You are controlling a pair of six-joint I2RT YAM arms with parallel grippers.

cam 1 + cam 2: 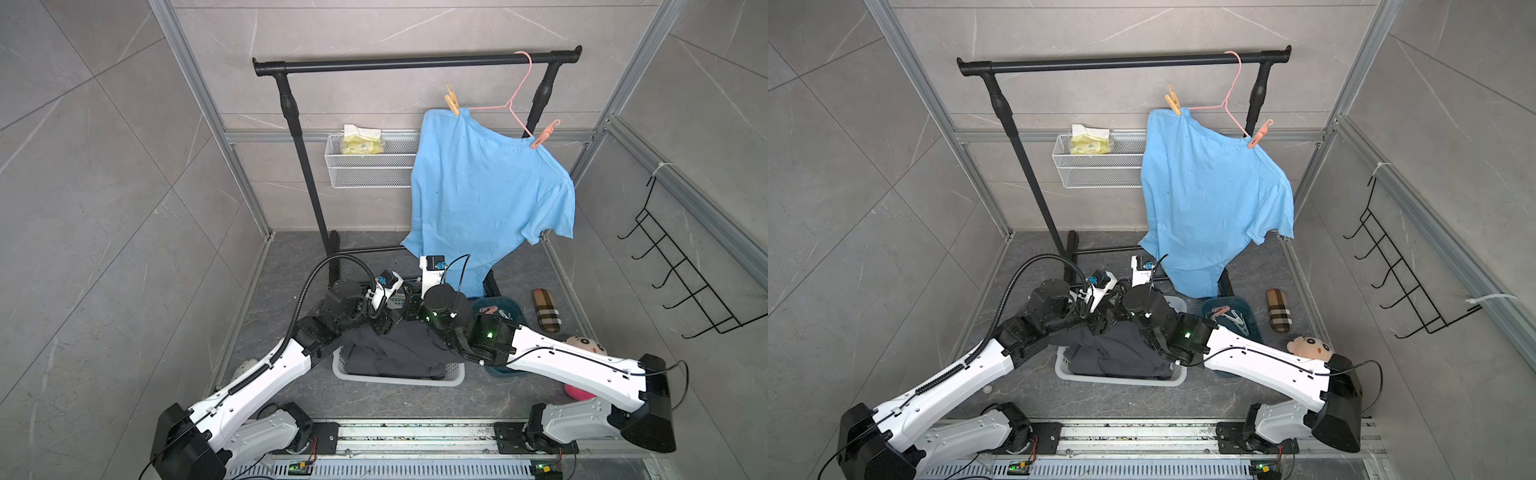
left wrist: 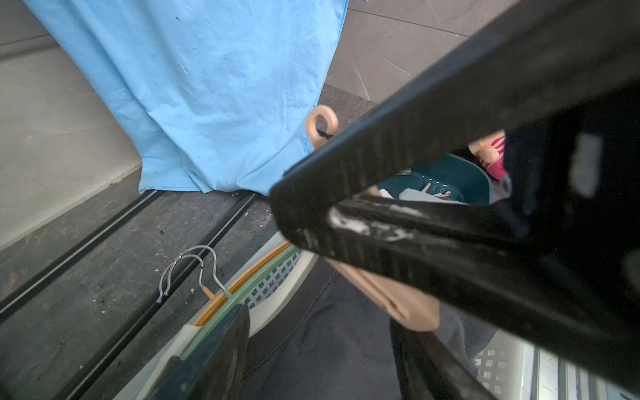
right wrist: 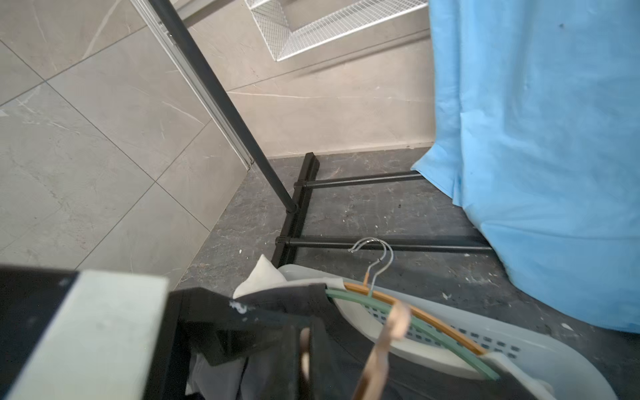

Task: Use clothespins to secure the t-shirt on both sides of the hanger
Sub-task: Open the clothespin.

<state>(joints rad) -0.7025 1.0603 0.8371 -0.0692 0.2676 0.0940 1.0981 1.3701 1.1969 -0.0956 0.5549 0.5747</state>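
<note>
Right gripper (image 2: 311, 211): clenched on peach clothespin (image 2: 398, 301) above basket (image 1: 415, 380), lower centre. Left gripper (image 2: 322, 332): fingers apart, empty. T-shirt (image 1: 490, 187), upper right, both shoulders pinned. Step: handover, seemingly; next: left closes on pin.

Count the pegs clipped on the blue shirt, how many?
2. A tan clothespin pinches one shoulder of the t-shirt, a pink clothespin the other. None looks hidden there.

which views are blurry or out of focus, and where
Both top views: sharp, evenly lit throughout. Left wrist view: right gripper, close to the lens, is soft; t-shirt crisp. Right wrist view: tan clothespin is smeared; rack base sharp.
</note>
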